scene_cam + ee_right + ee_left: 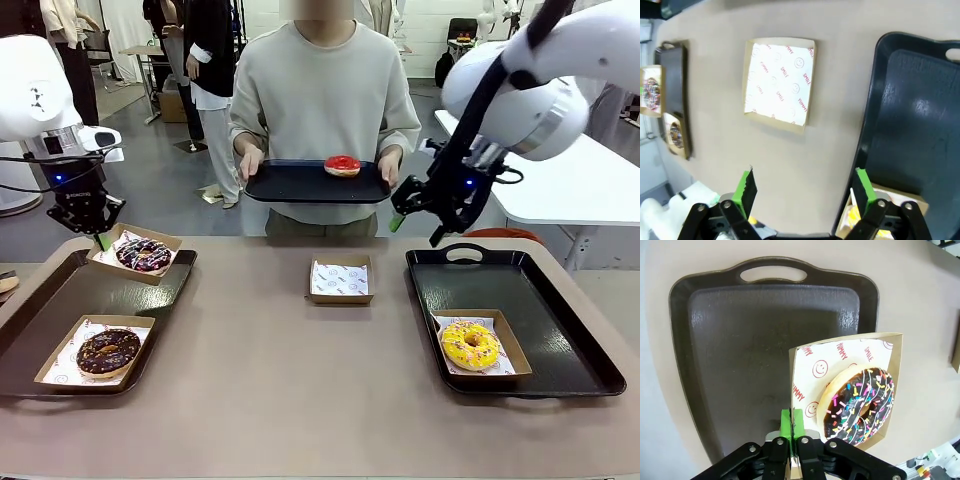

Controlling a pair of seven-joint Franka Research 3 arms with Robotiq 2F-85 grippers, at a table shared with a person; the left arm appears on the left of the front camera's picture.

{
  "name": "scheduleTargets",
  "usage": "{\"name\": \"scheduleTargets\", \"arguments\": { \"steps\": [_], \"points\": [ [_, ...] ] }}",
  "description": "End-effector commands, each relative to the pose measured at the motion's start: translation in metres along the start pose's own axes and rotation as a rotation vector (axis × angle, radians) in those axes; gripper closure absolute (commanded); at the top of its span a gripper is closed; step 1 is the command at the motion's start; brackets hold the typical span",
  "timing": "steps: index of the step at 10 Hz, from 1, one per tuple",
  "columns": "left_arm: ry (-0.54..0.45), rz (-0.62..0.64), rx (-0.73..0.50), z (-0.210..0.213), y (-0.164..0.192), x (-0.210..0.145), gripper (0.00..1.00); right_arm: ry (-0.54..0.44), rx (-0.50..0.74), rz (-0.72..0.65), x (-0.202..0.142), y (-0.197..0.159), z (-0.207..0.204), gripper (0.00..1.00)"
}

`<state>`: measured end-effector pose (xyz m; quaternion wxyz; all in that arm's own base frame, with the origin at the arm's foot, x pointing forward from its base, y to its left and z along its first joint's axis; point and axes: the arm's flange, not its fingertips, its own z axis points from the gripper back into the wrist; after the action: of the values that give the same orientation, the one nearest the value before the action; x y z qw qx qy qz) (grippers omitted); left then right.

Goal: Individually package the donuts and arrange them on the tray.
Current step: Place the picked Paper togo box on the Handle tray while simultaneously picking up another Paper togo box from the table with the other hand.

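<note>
Donuts (108, 351): three are boxed, you must box the red donut (342, 165). Left gripper (103, 238) pinches a full box (840, 352); right gripper (417, 228) is open.

I note a matt tan work table (300, 400) across the foreground, its surface evenly lit. Beyond it I see a smooth grey floor (170, 190) with a soft sheen. To the right stands a white table (590, 185), near the work table's far corner. Farther back I record a black chair (462, 30) before a white wall (425, 25), a small light-topped table (140, 50) at the back left, and a brown carton (172, 100) on the floor near it. Lighting is bright and diffuse, with no hard shadows.
</note>
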<state>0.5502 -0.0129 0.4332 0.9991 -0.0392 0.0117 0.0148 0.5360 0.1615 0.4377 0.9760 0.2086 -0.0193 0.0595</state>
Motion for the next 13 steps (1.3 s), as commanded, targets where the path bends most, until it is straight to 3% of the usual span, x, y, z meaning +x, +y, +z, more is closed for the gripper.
{"name": "scheduleTargets", "arguments": {
  "steps": [1, 6, 13],
  "points": [
    [0.013, -0.040, 0.032, -0.008, 0.010, -0.002, 0.99, 0.010, -0.126, -0.004, 0.032, 0.024, -0.021, 0.00],
    [0.038, -0.068, 0.017, -0.038, 0.019, 0.004, 0.99, 0.044, -0.234, -0.051, 0.073, 0.054, -0.072, 0.00],
    [0.025, -0.078, -0.022, -0.055, 0.019, 0.014, 0.99, 0.053, -0.299, -0.043, 0.057, 0.043, -0.132, 0.00]
  ]
}}
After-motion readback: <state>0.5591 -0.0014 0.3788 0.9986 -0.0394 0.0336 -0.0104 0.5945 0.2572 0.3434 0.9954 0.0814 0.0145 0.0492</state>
